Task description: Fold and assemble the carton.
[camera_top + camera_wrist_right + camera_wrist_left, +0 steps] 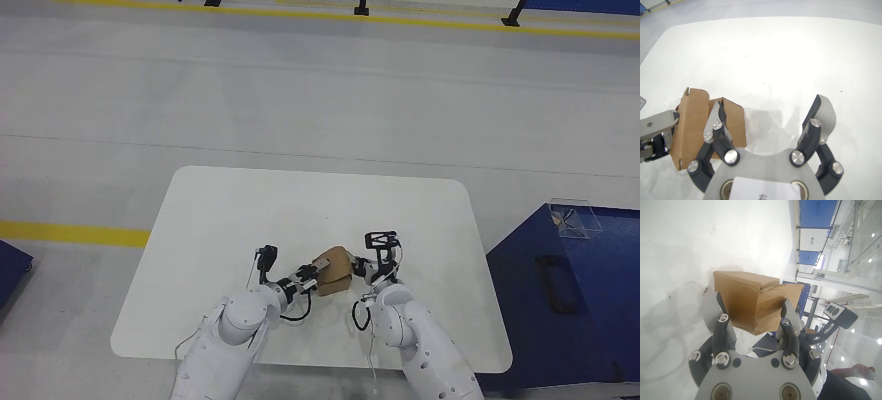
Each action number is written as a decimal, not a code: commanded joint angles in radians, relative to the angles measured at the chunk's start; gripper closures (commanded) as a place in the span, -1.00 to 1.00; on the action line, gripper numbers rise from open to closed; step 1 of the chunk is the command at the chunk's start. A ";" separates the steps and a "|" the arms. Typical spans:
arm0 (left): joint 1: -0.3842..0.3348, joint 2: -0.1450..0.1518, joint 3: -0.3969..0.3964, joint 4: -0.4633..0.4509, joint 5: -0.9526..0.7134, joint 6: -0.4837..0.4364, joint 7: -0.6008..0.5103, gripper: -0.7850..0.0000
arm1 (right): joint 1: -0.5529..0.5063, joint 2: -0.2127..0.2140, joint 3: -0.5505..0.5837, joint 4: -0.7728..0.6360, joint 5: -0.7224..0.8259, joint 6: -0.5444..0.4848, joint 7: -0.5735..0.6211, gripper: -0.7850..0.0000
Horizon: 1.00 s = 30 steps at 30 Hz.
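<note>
nearest in the top view, two arms come up from the near edge of the white tabletop (300, 200) and meet at a small brown carton (335, 270) in the near middle of it. the left tool (306, 274) is at the carton's left side and the right tool (372, 260) is just beside its right side.

in the left wrist view, the left tool (753, 308) is closest, and its two fingers (787, 309) straddle the carton (745, 294). one finger passes behind a panel and the other lies over the front of the next panel, so the tool is pinching the carton. a folded corner edge points toward the camera, with a small tear where the panels meet at the top. the tabletop (687, 247) lies behind it.

in the right wrist view, the right tool (768, 111) is spread wide. one ribbed finger (720, 111) rests against a side panel of the carton (691, 123) and the other hangs over bare tabletop (772, 56). a side panel of the carton reaches in between the fingers. the carton stands partly folded, with a rounded flap raised. the left tool (673, 118) touches that flap from the far side.
</note>
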 commanded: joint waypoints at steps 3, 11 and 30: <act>-0.001 0.003 0.001 0.000 0.005 0.007 0.007 -0.34 | -0.001 0.001 0.020 -0.012 0.022 -0.006 0.001 -1.00; -0.006 0.007 0.006 0.004 0.003 0.012 0.012 -0.25 | -0.014 -0.003 -0.003 -0.012 0.004 -0.017 -0.004 -1.00; -0.020 0.011 0.037 0.025 0.013 0.036 0.045 0.04 | 0.002 -0.015 -0.025 0.033 -0.022 0.004 -0.020 -1.00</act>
